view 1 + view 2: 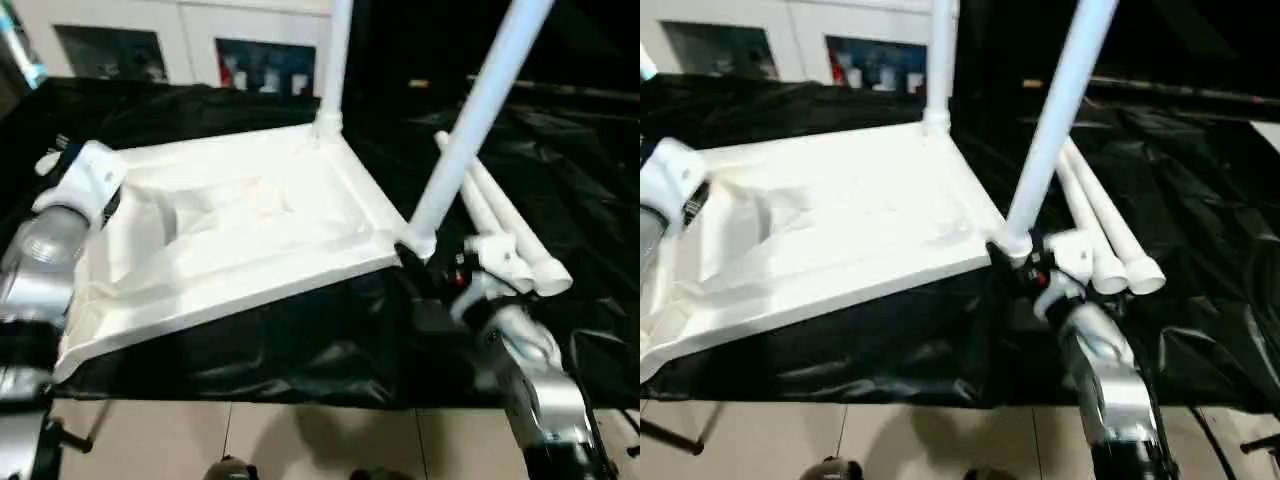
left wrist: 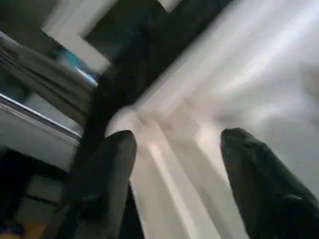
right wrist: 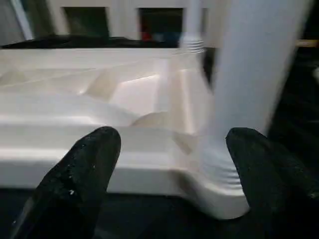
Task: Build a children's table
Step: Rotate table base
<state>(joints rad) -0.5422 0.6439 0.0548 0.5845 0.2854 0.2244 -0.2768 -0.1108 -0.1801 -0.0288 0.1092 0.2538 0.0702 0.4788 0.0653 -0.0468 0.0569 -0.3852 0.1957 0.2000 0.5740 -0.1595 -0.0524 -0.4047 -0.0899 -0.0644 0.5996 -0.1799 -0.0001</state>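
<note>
Tabletop (image 1: pixel 230 230) centre-frame looks light, stiff, slick plastic: grab rim or the near fitted leg (image 1: pixel 470 130) low; left gripper (image 2: pixel 174 164) and right gripper (image 3: pixel 169 164) both gape, empty.

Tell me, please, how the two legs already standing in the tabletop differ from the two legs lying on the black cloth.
The standing legs rise from corner sockets of the upturned tabletop; the loose legs lie flat on the black cloth, attached to nothing. The standing legs sit apart at two separate corners, the nearer one leaning, while the loose legs lie side by side. The right gripper, jaws open, is next to the nearer standing leg, not the loose ones. All four are white tubes.
</note>
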